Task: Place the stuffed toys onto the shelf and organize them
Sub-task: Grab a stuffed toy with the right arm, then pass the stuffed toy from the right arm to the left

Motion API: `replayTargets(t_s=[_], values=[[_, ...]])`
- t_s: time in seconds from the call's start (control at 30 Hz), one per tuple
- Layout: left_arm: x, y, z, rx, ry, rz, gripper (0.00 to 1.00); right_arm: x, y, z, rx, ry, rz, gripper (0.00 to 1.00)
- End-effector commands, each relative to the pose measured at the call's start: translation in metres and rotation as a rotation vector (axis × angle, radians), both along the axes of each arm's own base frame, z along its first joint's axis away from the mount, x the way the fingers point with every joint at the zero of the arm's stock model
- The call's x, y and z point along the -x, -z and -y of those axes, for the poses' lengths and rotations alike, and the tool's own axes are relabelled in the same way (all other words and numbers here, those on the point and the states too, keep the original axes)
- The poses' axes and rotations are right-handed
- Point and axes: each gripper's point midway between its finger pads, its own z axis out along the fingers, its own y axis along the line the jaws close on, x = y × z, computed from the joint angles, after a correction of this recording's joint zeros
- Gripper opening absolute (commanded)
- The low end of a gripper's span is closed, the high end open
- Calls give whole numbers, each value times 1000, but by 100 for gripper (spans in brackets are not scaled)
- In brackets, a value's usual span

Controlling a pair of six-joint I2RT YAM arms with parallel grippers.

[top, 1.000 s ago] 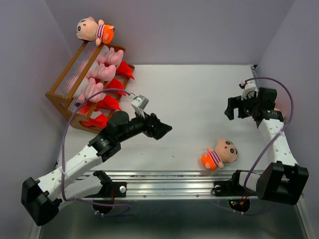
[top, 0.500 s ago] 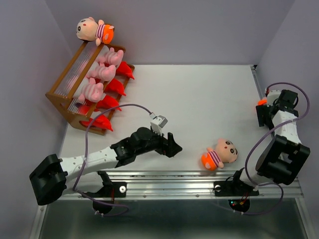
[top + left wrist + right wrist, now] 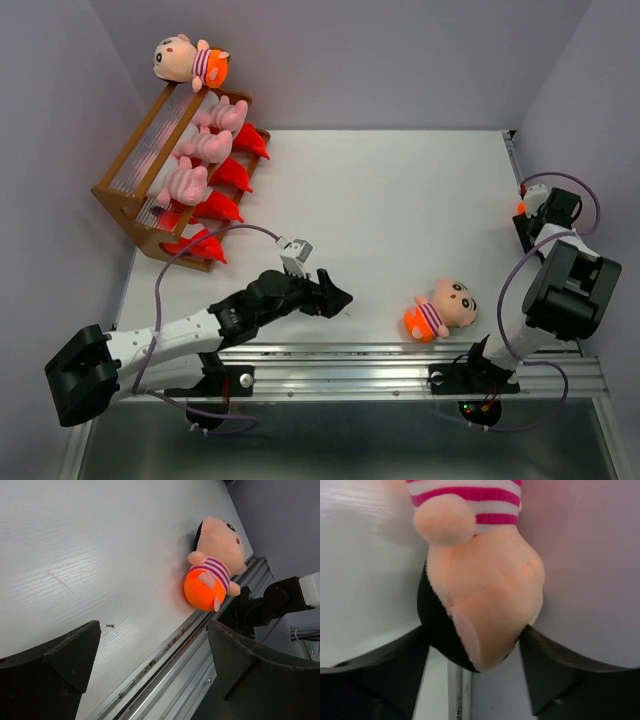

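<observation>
The left tool point(image 3: 152, 627), released and spread wide, faces the boy doll point(image 3: 212, 565), which lies apart on the bench point(image 3: 100, 540) by the near rail with its orange bottom nearest. The right tool point(image 3: 472, 632) straddles a second doll point(image 3: 485, 580) at its head; I cannot tell whether it grips.

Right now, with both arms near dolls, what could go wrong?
The front doll lies beside the rail at the table's edge; the open left gripper could nudge it off. The other doll has only its head between the right gripper's fingers, tight beside the wall; it might slip out, or the fingers might scrape.
</observation>
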Motion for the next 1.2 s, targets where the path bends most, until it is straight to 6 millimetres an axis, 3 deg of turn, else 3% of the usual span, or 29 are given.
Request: replayTargets(t_s=[0.0, 0.1, 0.2, 0.27, 0.3, 0.33, 0.4, 0.43, 0.47, 0.5, 0.6, 0.63, 0.67, 0.7, 0.77, 0.9, 0.93, 1.0, 1.03, 1.07, 1.13, 1.17], values=[[-8, -16, -7, 100, -91, 5, 99, -17, -18, 6, 67, -26, 122, 63], [-5, -13, -10, 122, -94, -10, 99, -20, -30, 1, 100, -74, 187, 39], [-3, -15, -9, 150, -88, -19, 99, -14, -29, -11, 92, -126, 192, 21], [-1, -17, -7, 170, -76, -20, 99, -11, -41, -26, 85, -191, 237, 13], [0, -18, -6, 175, -71, -19, 99, -10, -48, -32, 88, -218, 257, 1], [0, -20, -5, 182, -63, -15, 99, -9, -66, -46, 90, -297, 297, 1], [0, -28, 0, 202, -48, 1, 99, 6, -60, -75, 25, -420, 242, 1], [0, -32, 2, 212, -42, 7, 99, 5, -65, -100, -29, -538, 269, 1], [-2, -33, 4, 212, -38, 15, 99, 9, -84, -115, 3, -646, 282, 1], [-4, -42, 7, 228, -30, 26, 99, 24, -74, -148, -105, -767, 250, 2], [-4, -51, 17, 240, 27, 21, 99, 44, -93, -188, -94, -1013, 263, 2], [-8, -61, 21, 262, 34, 20, 99, 59, -90, -213, -195, -1088, 269, 2], [-7, -59, 26, 265, 65, -12, 99, 65, -96, -224, -176, -1168, 281, 1], [-18, -66, 24, 306, 41, -64, 99, 80, -97, -244, -271, -1222, 291, 1], [-19, -73, 29, 368, 98, -128, 99, 92, -101, -260, -262, -1343, 302, 1], [-36, -90, 38, 449, 117, -197, 99, 124, -102, -294, -453, -1443, 282, 1], [-40, -104, 44, 469, 132, -183, 99, 126, -104, -296, -450, -1467, 290, 1], [-44, -99, 54, 464, 144, -240, 99, 130, -101, -302, -490, -1467, 281, 1], [-48, -108, 60, 480, 152, -239, 99, 133, -99, -304, -485, -1481, 270, 1], [-51, -100, 67, 467, 160, -273, 99, 136, -95, -306, -489, -1484, 268, 1], [-56, -107, 77, 478, 178, -285, 99, 138, -92, -309, -486, -1493, 270, 1], [-55, -98, 85, 463, 197, -314, 99, 141, -90, -311, -487, -1493, 271, 1]])
